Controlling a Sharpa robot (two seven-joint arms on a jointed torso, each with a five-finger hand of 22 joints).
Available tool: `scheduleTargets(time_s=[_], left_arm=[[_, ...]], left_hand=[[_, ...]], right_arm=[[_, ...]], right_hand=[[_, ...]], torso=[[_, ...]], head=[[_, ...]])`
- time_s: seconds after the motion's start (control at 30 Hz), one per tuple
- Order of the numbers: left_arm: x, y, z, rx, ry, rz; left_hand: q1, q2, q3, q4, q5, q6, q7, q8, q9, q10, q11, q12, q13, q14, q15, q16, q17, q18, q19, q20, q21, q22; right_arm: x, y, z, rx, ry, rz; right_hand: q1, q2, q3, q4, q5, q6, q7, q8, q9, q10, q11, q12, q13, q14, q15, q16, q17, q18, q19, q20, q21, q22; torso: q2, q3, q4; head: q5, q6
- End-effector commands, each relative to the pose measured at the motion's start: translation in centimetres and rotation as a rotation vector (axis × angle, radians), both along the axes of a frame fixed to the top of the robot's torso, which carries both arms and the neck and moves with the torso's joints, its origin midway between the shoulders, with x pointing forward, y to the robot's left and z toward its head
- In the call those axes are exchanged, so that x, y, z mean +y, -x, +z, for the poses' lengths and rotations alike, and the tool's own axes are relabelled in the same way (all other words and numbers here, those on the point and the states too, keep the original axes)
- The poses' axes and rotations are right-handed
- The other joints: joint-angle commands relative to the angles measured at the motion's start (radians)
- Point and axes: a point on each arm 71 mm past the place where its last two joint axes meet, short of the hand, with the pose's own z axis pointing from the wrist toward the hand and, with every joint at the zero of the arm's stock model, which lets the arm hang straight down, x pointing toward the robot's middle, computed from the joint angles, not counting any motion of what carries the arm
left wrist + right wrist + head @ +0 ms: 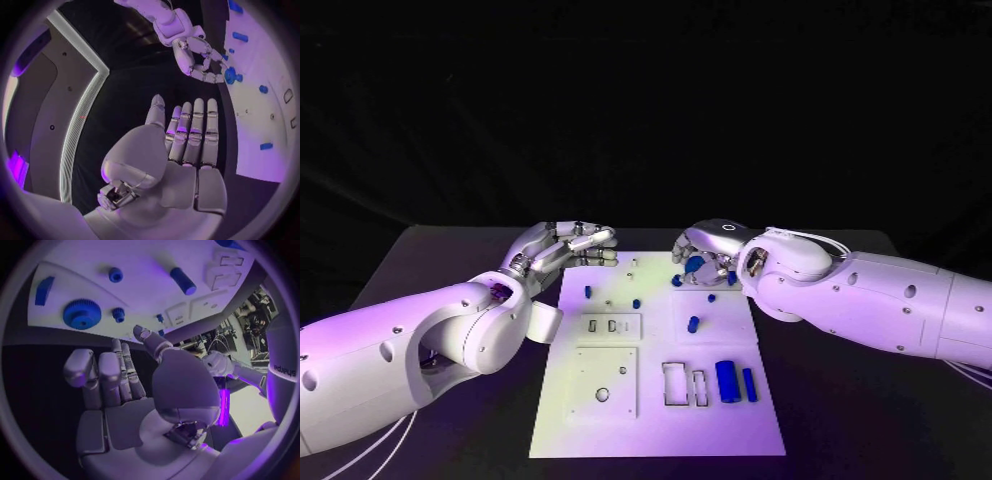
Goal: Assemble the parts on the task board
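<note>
Task board (661, 420): white plate at the table's centre.
Left hand (563, 248): at the board's 11 o'clock corner, fingers straight and close together, holding nothing.
Right hand (708, 255): at the board's 1 o'clock edge, fingers loosely curled, empty, beside a blue gear (82, 314).
Parts: blue cylinder (727, 380) at 4 o'clock.

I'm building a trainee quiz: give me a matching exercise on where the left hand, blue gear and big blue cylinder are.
1 left hand
2 blue gear
3 blue cylinder

A near right part of the task board
B far part of the board, by the right hand
C at the board's far left corner, fingers together

Pairs: 1-C, 2-B, 3-A
</note>
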Motion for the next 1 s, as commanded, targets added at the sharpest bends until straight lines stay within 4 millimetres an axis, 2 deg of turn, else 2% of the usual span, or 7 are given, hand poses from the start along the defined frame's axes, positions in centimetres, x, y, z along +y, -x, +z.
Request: scheduleTargets(time_s=[0.03, 0.13, 0.23, 0.33, 0.6, 0.83, 1.0], left_arm=[[-0.35, 0.05, 0.43, 0.009, 0.023, -0.024], [-0.34, 0.03, 0.62, 0.008, 0.024, -0.025], [-0.27, 0.01, 0.76, 0.007, 0.024, -0.025], [-0.22, 0.0, 0.83, 0.007, 0.023, -0.025], [-0.15, 0.06, 0.94, 0.008, 0.023, -0.027], [-0.21, 0.07, 0.95, 0.017, 0.029, -0.033], [-0.22, 0.04, 0.91, 0.024, 0.031, -0.036]], left_hand=[[-0.008, 0.001, -0.022, -0.007, -0.003, -0.006, -0.001, -0.003, 0.001, -0.004, 0.002, -0.002, 0.001, -0.004, 0.001, -0.004, 0.001, 0.018, -0.002, 0.004, -0.002, -0.001], [-0.009, 0.002, -0.022, -0.007, -0.002, -0.008, -0.001, -0.003, 0.002, -0.006, 0.002, -0.002, 0.002, -0.005, 0.001, -0.005, 0.002, 0.017, -0.003, 0.004, -0.003, -0.002], [-0.009, 0.002, -0.022, -0.007, -0.002, -0.008, -0.001, -0.003, 0.002, -0.006, 0.002, -0.002, 0.002, -0.005, 0.001, -0.005, 0.002, 0.017, -0.003, 0.004, -0.003, -0.002], [-0.01, 0.002, -0.021, -0.008, -0.002, -0.01, 0.0, -0.004, 0.002, -0.007, 0.003, -0.002, 0.002, -0.006, 0.002, -0.006, 0.003, 0.017, -0.003, 0.005, -0.004, -0.002], [-0.011, 0.003, -0.021, -0.009, -0.001, -0.011, 0.001, -0.004, 0.003, -0.009, 0.003, -0.003, 0.002, -0.008, 0.003, -0.008, 0.005, 0.017, -0.004, 0.005, -0.005, -0.003], [-0.018, 0.006, -0.02, -0.007, -0.001, -0.015, 0.002, -0.004, 0.006, -0.012, 0.005, -0.003, 0.002, -0.01, 0.004, -0.011, 0.008, 0.017, -0.006, 0.006, -0.007, -0.004], [-0.023, 0.007, -0.02, -0.006, -0.001, -0.017, 0.003, -0.004, 0.008, -0.014, 0.005, -0.003, 0.003, -0.012, 0.005, -0.013, 0.01, 0.017, -0.007, 0.007, -0.008, -0.005]], right_arm=[[0.03, -0.07, -0.45, -0.002, 0.076, -0.003], [0.05, -0.14, -0.56, -0.002, 0.083, -0.005], [0.05, -0.21, -0.65, -0.002, 0.091, -0.009], [0.01, -0.27, -0.7, -0.002, 0.096, -0.013], [0.03, -0.43, -0.82, -0.008, 0.093, -0.016], [0.18, -0.42, -0.85, -0.01, 0.079, -0.014], [0.09, -0.48, -0.87, -0.008, 0.073, -0.019]], right_hand=[[0.003, -0.006, 0.008, 0.002, 0.002, -0.001, 0.002, -0.004, 0.004, -0.009, 0.002, -0.004, 0.002, 0.014, -0.001, 0.029, 0.025, -0.015, 0.018, 0.002, 0.027, 0.038], [0.006, -0.005, 0.013, 0.001, 0.001, 0.001, 0.003, -0.004, 0.008, -0.01, 0.002, -0.004, 0.002, 0.022, 0.0, 0.053, 0.046, -0.02, 0.03, 0.003, 0.049, 0.069], [0.011, -0.003, 0.036, 0.0, -0.045, 0.004, 0.003, -0.008, 0.014, -0.009, 0.003, -0.003, 0.004, 0.034, 0.002, 0.095, 0.079, -0.028, 0.049, 0.005, 0.088, 0.124], [0.01, -0.003, 0.04, 0.001, -0.049, 0.007, 0.004, -0.007, 0.016, -0.009, 0.004, -0.003, 0.004, 0.038, 0.002, 0.106, 0.09, -0.031, 0.058, 0.005, 0.099, 0.141], [0.011, 0.005, 0.064, 0.007, -0.056, 0.025, 0.005, -0.002, 0.022, -0.009, 0.005, -0.002, 0.004, 0.035, 0.004, 0.108, 0.081, -0.033, 0.06, 0.007, 0.11, 0.158], [0.004, 0.008, 0.086, 0.018, -0.055, 0.029, 0.004, -0.005, 0.024, 0.003, 0.003, -0.001, 0.004, 0.042, 0.003, 0.123, 0.093, -0.036, 0.071, 0.007, 0.126, 0.182], [0.001, 0.01, 0.111, 0.027, -0.056, 0.043, -0.002, 0.0, 0.03, 0.021, -0.001, 0.001, 0.004, 0.052, -0.001, 0.142, 0.111, -0.042, 0.089, 0.004, 0.147, 0.215]], torso=[[0.015, -0.0035, 0.0067], [0.02, -0.0043, 0.0079], [0.023, -0.0047, 0.009], [0.024, -0.006, 0.01], [0.03, -0.0048, 0.0105], [0.033, -0.0055, 0.011], [0.035, -0.0046, 0.0103]], head=[[-0.004, 0.003], [-0.003, 0.004], [-0.004, 0.005], [-0.006, 0.005], [-0.008, 0.007], [-0.004, -0.003], [-0.004, -0.007]])
